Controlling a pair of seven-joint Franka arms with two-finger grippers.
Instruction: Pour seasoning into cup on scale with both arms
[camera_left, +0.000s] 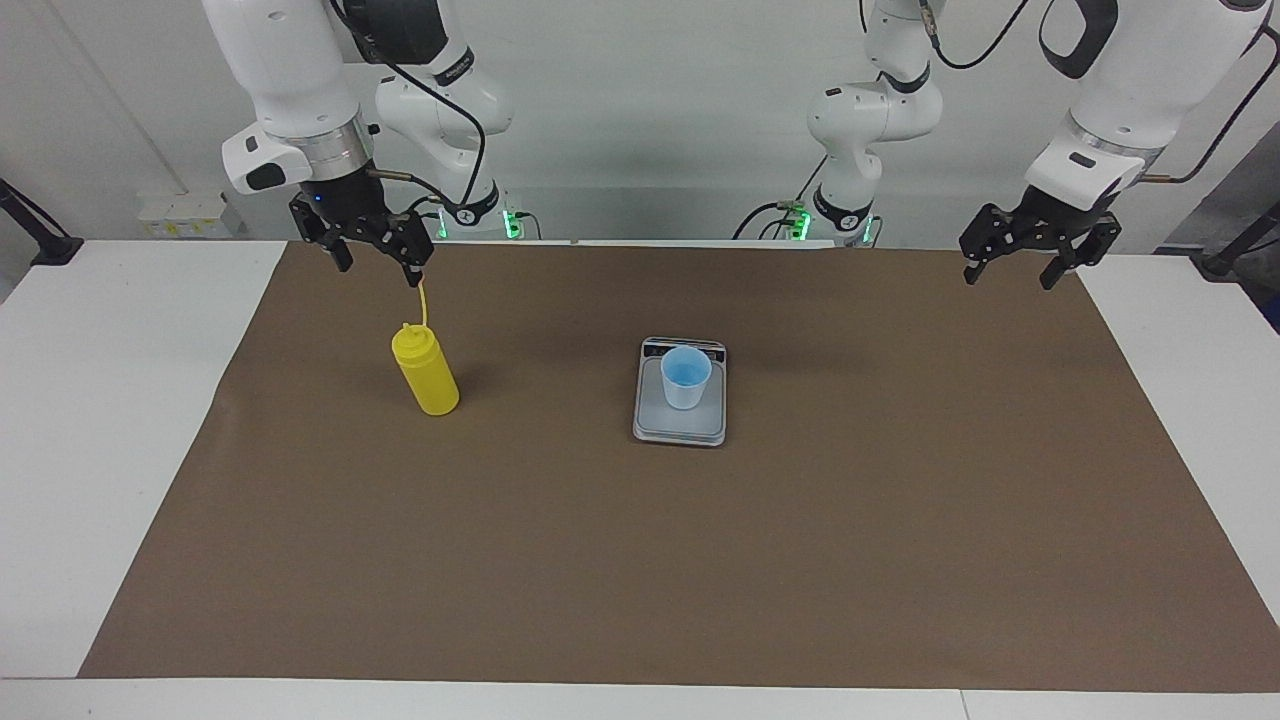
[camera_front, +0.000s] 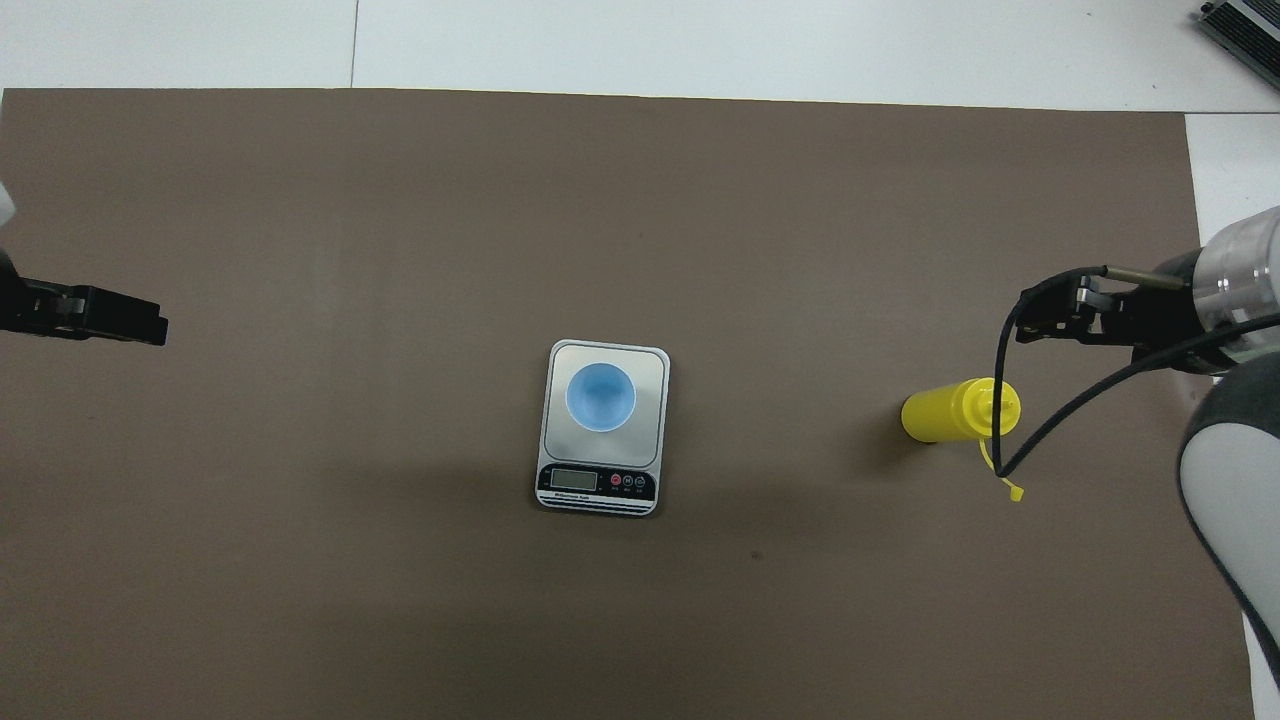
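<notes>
The yellow seasoning bottle (camera_left: 428, 374) stands upright on the brown mat toward the right arm's end, its cap strap (camera_left: 425, 302) sticking up; it also shows in the overhead view (camera_front: 950, 412). My right gripper (camera_left: 377, 262) hangs open high above the bottle and does not touch it; it also shows in the overhead view (camera_front: 1040, 318). The light-blue cup (camera_left: 686, 377) stands upright on the scale (camera_left: 680, 427) in the middle of the mat; the overhead view shows the cup (camera_front: 600, 396) and the scale (camera_front: 651, 368). My left gripper (camera_left: 1010, 270) waits open and empty above the mat's other end (camera_front: 140, 322).
The brown mat (camera_left: 640, 560) covers most of the white table (camera_left: 100, 400). The scale's dark display strip (camera_front: 597, 482) lies on its edge nearer the robots. A black cable (camera_front: 1080, 410) from the right arm hangs over the bottle's top in the overhead view.
</notes>
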